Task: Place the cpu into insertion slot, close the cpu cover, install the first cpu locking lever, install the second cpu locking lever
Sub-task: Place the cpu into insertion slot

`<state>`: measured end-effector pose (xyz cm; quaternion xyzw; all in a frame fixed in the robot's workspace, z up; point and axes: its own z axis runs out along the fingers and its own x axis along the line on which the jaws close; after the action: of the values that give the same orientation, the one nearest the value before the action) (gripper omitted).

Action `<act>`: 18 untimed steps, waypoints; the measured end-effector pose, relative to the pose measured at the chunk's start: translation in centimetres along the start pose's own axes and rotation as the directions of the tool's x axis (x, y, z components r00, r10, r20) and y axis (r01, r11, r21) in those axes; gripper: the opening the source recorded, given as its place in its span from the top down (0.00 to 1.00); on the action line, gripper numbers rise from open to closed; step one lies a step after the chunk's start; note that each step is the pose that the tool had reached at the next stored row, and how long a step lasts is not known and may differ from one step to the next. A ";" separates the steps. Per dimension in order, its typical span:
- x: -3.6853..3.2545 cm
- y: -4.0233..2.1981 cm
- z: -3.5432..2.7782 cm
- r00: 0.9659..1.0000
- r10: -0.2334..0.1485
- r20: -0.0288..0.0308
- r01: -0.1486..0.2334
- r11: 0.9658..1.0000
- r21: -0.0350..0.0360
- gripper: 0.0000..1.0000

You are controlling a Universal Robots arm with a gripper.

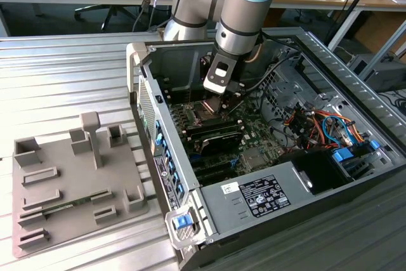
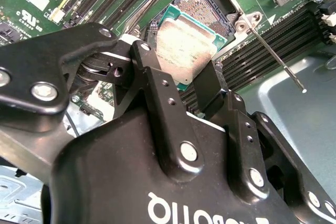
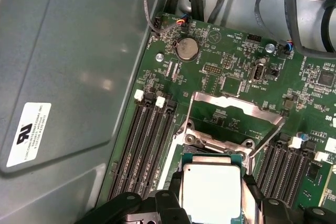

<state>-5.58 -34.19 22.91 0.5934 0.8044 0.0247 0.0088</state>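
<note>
Step 1 of 4 looks unfinished: the gripper (image 2: 177, 65), at 11 o'clock from the case's (image 1: 146, 103) middle in the exterior view, clamps the cpu (image 2: 185, 40) just over the slot (image 2: 209, 4), with the cover (image 3: 233, 106) open and the 2 levers (image 2: 274, 56) undone.

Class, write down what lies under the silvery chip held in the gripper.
The dark socket lies under the chip; its pin field shows past one edge. The rest is hidden by the chip and the gripper.

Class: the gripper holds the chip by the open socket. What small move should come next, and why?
Probably shift the cpu squarely over the insertion slot before lowering: the gripper clamps it, slot pins show uncovered beyond its edge, and the cpu cover stands open.
</note>
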 end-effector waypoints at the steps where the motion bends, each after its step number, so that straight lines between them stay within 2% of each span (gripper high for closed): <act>1: 0.00 0.00 0.00 1.000 0.001 0.000 -0.001 1.000 0.000 0.47; 18: 0.00 0.00 0.02 1.000 0.029 0.001 -0.029 1.000 -0.001 0.47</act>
<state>-5.58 -34.19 22.90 0.6051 0.7957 0.0247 0.0091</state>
